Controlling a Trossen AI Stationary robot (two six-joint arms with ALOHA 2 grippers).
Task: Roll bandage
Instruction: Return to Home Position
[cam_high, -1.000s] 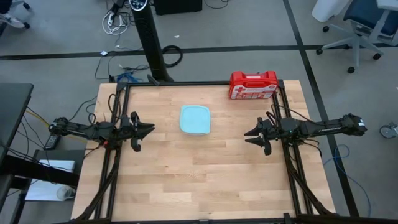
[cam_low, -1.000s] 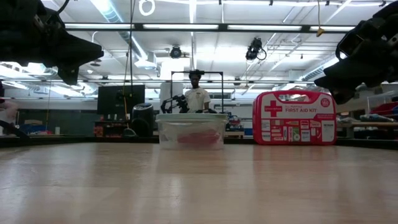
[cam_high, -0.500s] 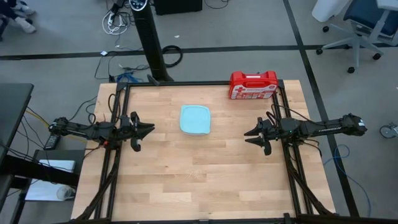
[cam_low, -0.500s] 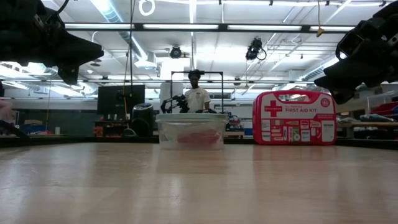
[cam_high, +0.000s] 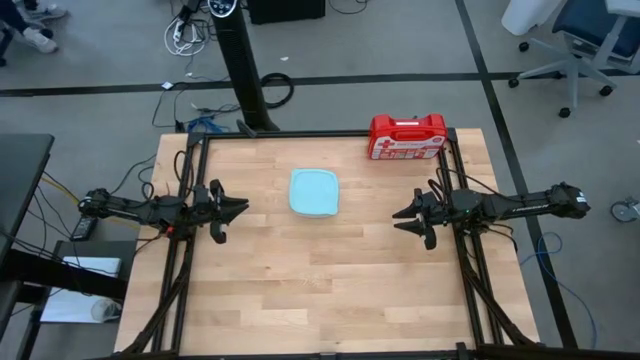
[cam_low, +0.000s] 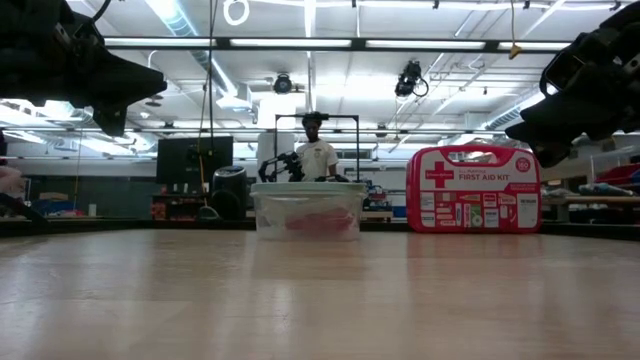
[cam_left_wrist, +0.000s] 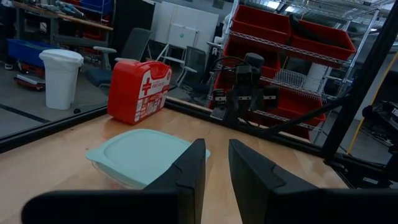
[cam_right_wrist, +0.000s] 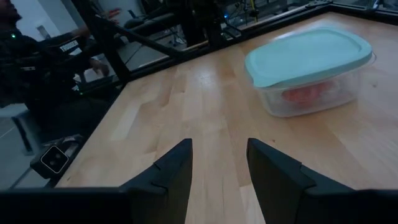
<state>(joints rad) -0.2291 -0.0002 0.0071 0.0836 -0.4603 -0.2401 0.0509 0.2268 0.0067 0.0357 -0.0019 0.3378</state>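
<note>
The bright red soft cloth bandage (cam_low: 318, 222) lies inside the clear square plastic container with the pale blue lid (cam_high: 314, 192), which is closed and sits on the wooden table (cam_high: 330, 290). Through the container's wall, the bandage shows as a low bunched mass on the floor. It is wider than it is tall in the low view, so its long axis seems to run across the table from one arm's side to the other. Which way its ends point cannot be told.

The left gripper (cam_high: 240, 208) is raised above the table with its fingers only a narrow slot apart, holding nothing. The container is ahead of its fingertips, a little to the far side and well apart. The right gripper (cam_high: 400, 215) faces it from the other side, its fingers spread wider and also empty. The container lies ahead of it too, again toward the far side and well apart.

A hard red plastic first-aid case with a white label (cam_high: 407, 137) stands upright at the table's far edge, beyond the right gripper's fingers and off toward that arm's side.
</note>
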